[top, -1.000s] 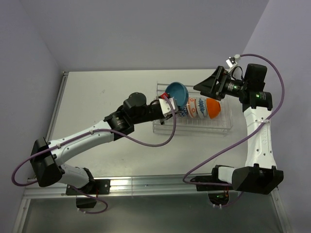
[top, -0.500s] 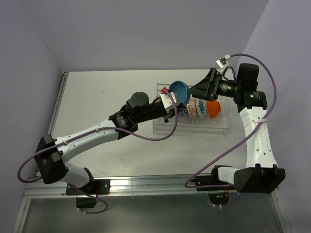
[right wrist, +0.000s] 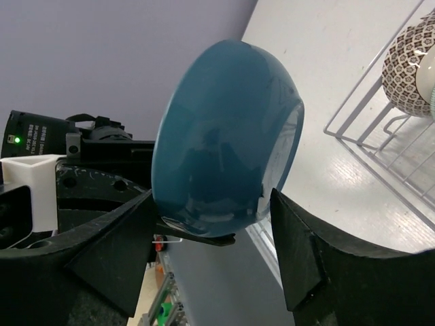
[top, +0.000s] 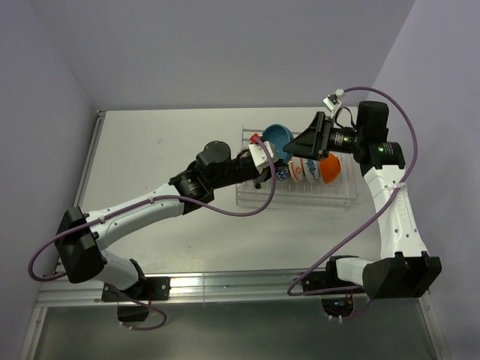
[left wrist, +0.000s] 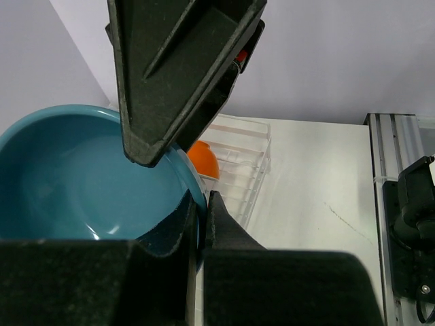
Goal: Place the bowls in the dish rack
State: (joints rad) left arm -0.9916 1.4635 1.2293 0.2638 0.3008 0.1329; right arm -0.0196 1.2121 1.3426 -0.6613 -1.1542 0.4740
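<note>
**Top external: last bowl held in the air, the rest racked**

The dish rack (top: 334,198) stands on the bench (top: 165,142) with a row of bowls already on edge in it. Among them are an orange bowl (top: 328,169) and, in the right wrist view, a brown-patterned bowl (right wrist: 408,68). I see no bowl lying outside the rack, so loading looks nearly done. Only the teal bowl (top: 277,137) is left to seat.

That bowl hangs above the rack's left end, touching no wire. The left tool (left wrist: 202,204) is pressed together on its rim, one finger inside and one outside. The right tool (right wrist: 214,197) stands spread to either side of the bowl's body. I cannot tell whether its pads bear on it yet. This reads as a hand-over before placing.

The bowl is a plain, glossy, deep teal, round and smooth with a thin rim. It is tipped on edge, its hollow toward the left wrist. The glaze looks slippery, so a rim pinch seems a weak hold.
</note>
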